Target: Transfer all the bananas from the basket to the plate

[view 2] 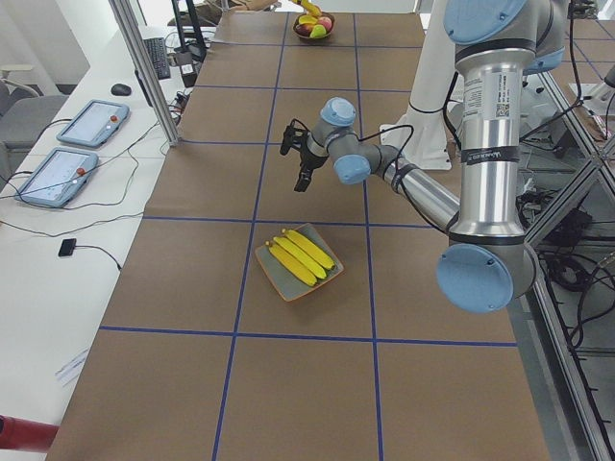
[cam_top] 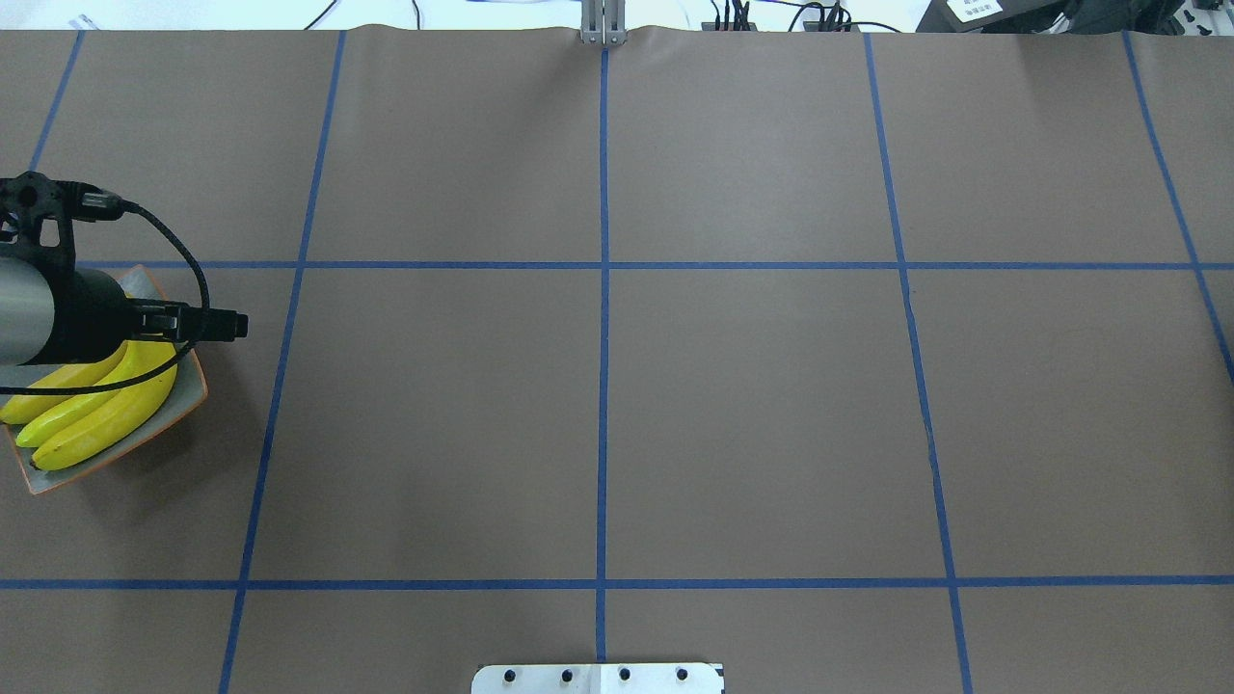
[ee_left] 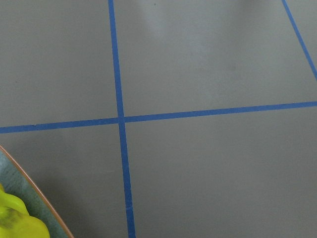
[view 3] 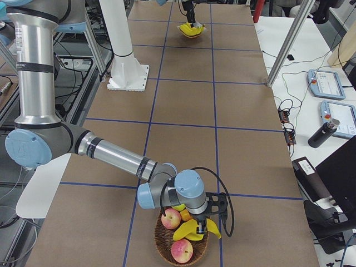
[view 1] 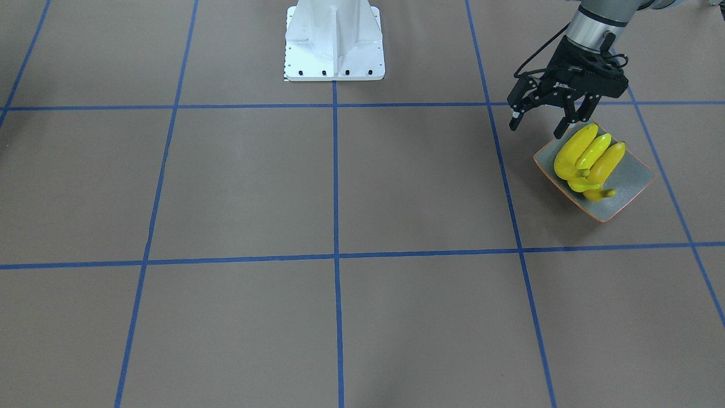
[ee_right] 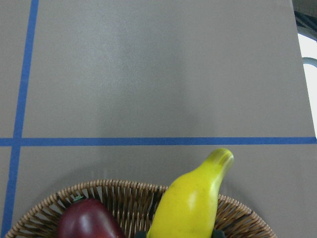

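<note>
Left hand [view 1: 537,130] wide by plate [view 1: 628,181] of bananas [view 1: 583,156]; right hand [view 3: 200,218] tight around 1 banana [ee_right: 190,203].

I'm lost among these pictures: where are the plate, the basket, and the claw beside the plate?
plate [view 1: 631,180]: front-facing view, bare grey glaze beside the bananas [view 1: 583,156].
basket [ee_right: 124,191]: right wrist view, woven rim.
left claw [view 1: 537,129]: front-facing view, middle of its open grip.

We see the left arm [view 2: 485,144] and the right arm [view 3: 33,83] as silver tubes with light blue round caps [view 2: 478,279] at the joints. The left gripper [view 1: 537,130] is black, with small white lettering [view 1: 566,86] that we cannot read, and a black cable [view 1: 538,54] loops beside it. The white base [view 1: 334,39] has black screws [view 1: 324,72] along its edge.
</note>
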Robot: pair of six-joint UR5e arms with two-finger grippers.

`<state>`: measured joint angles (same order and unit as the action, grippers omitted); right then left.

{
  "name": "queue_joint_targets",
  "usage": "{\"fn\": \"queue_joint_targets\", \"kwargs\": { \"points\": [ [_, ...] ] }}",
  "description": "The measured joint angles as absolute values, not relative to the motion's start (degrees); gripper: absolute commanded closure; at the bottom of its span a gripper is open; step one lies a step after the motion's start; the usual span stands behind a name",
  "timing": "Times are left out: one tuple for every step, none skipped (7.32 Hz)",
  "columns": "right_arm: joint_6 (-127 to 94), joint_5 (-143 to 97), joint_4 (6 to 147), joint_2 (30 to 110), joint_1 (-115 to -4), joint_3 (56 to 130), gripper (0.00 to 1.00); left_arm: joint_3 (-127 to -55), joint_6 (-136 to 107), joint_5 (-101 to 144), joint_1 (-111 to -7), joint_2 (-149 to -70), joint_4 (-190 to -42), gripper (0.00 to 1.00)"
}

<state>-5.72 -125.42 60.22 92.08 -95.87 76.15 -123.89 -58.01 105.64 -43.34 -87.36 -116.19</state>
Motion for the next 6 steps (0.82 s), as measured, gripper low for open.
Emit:
{"fn": "queue_joint_targets", "kwargs": {
  "points": [
    [-5.08, -125.40, 62.32, 91.93, -96.31, 77.68, 1.00, -123.86, -58.03, 105.66, -43.33, -87.36, -116.19, 0.00],
    [-4.81, -125.36, 63.39, 91.70, -96.49, 78.47, 1.00, -123.84, -58.07, 105.70, -43.33, -87.36, -116.19, 0.00],
    [-4.73, -125.34, 63.83, 91.43, -96.55, 78.89, 1.00, -123.84, -58.08, 105.72, -43.33, -87.36, -116.19, 0.00],
    [-4.77, -125.34, 64.01, 91.06, -96.57, 79.14, 1.00, -123.84, -58.09, 105.73, -43.33, -87.36, -116.19, 0.00],
    [-4.85, -125.33, 64.40, 90.54, -96.59, 79.36, 1.00, -123.84, -58.10, 105.75, -43.33, -87.34, -116.19, 0.00],
    [-4.90, -125.33, 65.09, 90.01, -96.59, 79.60, 1.00, -123.84, -58.10, 105.79, -43.33, -87.31, -116.17, 0.00]
  ]
}}
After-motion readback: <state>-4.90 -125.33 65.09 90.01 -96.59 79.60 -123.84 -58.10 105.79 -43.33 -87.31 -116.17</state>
